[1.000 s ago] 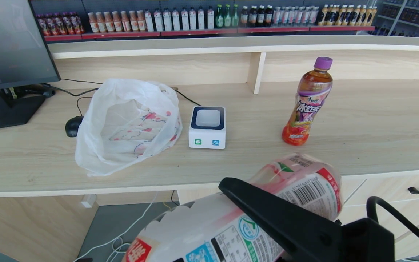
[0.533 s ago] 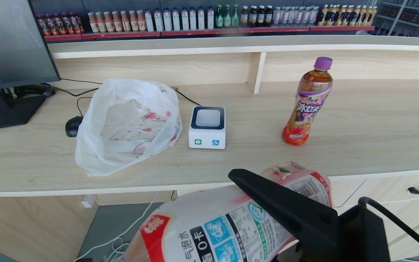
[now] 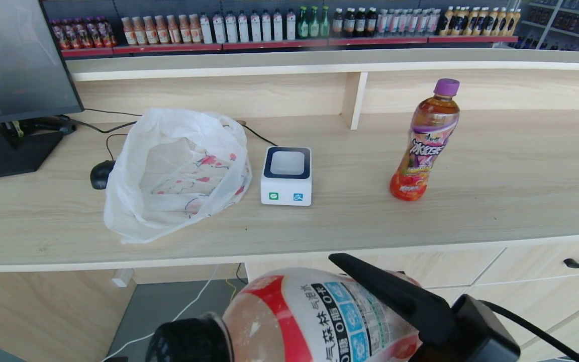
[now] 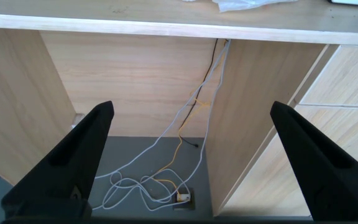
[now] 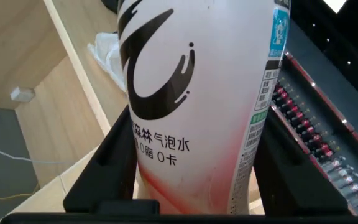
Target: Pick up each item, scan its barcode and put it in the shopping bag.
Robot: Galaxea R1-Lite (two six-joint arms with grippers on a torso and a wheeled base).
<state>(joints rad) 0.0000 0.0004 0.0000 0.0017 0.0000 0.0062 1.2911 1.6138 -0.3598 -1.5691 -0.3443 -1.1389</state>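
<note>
Head view showed the right gripper [image 5: 197, 134] clamped across the label of the sparkling water bottle [image 3: 314, 322], held in the air short of the counter [image 3: 520, 191], lower than its front edge as that view gave it. Over the last second the bottle had sunk in that view and swung round. A second ago its barcode faced up toward the camera; half a second ago the code had slid toward the far side. At this moment it no longer showed there, and the black cap [image 3: 189, 342] pointed down and toward the robot's left. I judged this to be the wrist turning the code to face downward for scanning. The scan itself was not yet done, since the bottle was not over the scanner [image 3: 286, 175].

The left gripper [image 4: 191, 109] hung with its fingers wide apart and nothing between them, low in front of the counter's open underside, where loose cables [image 4: 160, 186] lay on the floor.

On the counter the white shopping bag [image 3: 176, 171] sat slumped just beside the scanner, on its left, with a pink print on it. A purple-capped tea bottle [image 3: 425, 141] stood upright, well apart to the right, unscanned by the look of it. A mouse [image 3: 101, 174] lay touching the bag's far left side, near the monitor [image 3: 13, 55].

Nothing lay between the held bottle and the scanner, but the bottle would probably have to rise over the counter's edge. The bag's sagging mouth might make the drop awkward.
</note>
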